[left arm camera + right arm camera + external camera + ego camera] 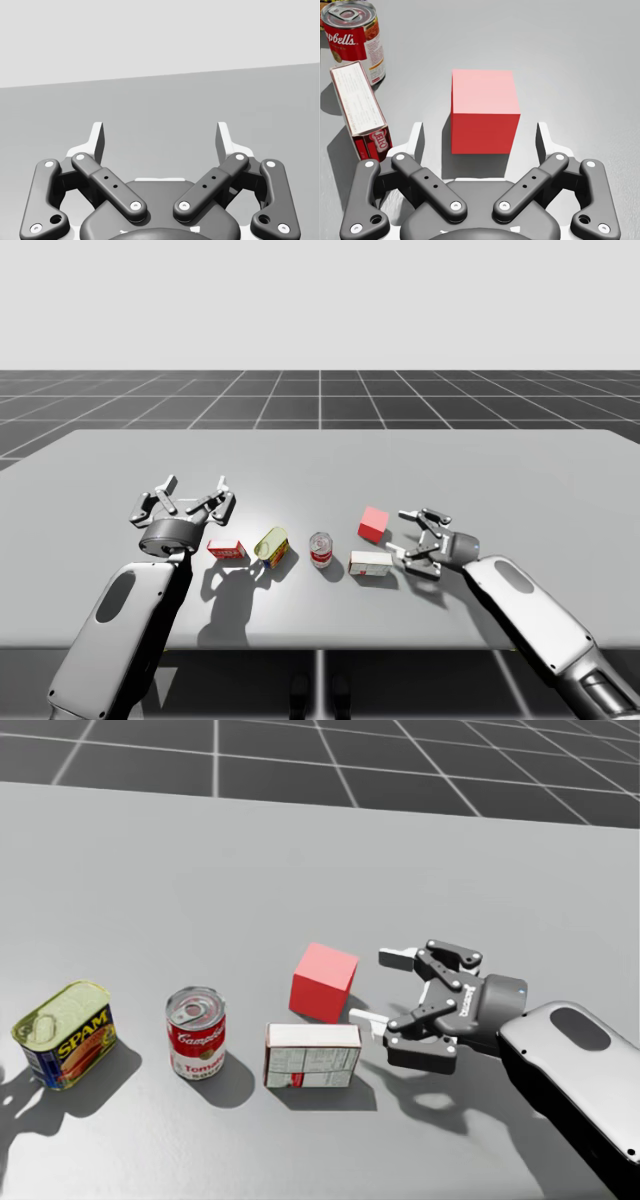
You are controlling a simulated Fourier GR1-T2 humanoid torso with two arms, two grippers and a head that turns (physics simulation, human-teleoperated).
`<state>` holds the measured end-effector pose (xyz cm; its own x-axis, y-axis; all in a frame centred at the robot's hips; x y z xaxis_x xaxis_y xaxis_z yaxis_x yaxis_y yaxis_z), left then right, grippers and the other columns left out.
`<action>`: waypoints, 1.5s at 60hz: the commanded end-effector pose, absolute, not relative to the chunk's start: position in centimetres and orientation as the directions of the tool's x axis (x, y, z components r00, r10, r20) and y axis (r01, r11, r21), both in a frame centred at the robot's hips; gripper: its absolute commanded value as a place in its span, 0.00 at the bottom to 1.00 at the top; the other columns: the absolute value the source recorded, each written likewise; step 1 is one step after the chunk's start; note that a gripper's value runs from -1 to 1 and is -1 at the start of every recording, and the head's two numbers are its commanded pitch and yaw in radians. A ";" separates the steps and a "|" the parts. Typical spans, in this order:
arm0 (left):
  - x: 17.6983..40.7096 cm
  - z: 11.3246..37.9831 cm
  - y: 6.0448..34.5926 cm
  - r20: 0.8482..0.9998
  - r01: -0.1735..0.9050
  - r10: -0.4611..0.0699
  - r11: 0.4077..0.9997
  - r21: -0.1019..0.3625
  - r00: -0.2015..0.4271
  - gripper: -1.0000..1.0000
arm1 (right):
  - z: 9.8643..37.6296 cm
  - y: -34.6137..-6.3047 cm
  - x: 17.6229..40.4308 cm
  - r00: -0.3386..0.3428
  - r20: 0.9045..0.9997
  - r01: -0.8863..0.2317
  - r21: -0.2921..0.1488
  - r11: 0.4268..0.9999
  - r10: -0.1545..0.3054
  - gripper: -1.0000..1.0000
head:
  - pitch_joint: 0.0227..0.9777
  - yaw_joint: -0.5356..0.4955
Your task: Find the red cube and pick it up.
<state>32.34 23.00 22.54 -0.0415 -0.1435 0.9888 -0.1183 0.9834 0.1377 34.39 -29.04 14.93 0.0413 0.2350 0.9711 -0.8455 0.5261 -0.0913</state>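
Right wrist view: red cube [485,110] just ahead of right gripper [480,132], spread apart.

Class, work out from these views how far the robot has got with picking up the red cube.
Done: the cube is found, and the right gripper faces it. In hand: the approach; the jaws stand open, the cube just ahead, untouched. Left: close in, grip, lift it off the table.
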 end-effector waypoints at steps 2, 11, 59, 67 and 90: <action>32.3 22.6 23.0 0.989 -0.120 -0.142 0.983 0.136 -0.043 0.00 | 13.5 -28.4 35.2 0.083 0.970 -0.870 -0.042 0.491 0.230 0.00 | 0.77 0.31; 32.3 22.6 23.1 0.989 -0.120 -0.140 0.984 0.134 -0.044 0.00 | 12.9 -27.9 35.8 0.097 0.966 -0.868 -0.036 0.496 0.239 0.00 | 0.77 0.31; 32.3 22.7 23.1 0.989 -0.114 -0.141 0.984 0.135 -0.045 0.00 | 13.0 -23.9 37.6 0.157 0.959 -0.880 0.027 0.475 0.237 0.00 | 0.75 0.32; 32.3 22.7 23.0 0.989 -0.114 -0.143 0.984 0.137 -0.044 0.00 | 12.8 -24.2 37.5 0.152 0.962 -0.873 0.023 0.488 0.227 1.00 | 0.74 0.31; 32.3 22.5 22.8 0.988 -0.110 -0.146 0.984 0.141 -0.041 0.00 | 12.8 -25.0 37.2 0.159 0.958 -0.869 0.022 0.495 0.237 1.00 | 0.59 0.29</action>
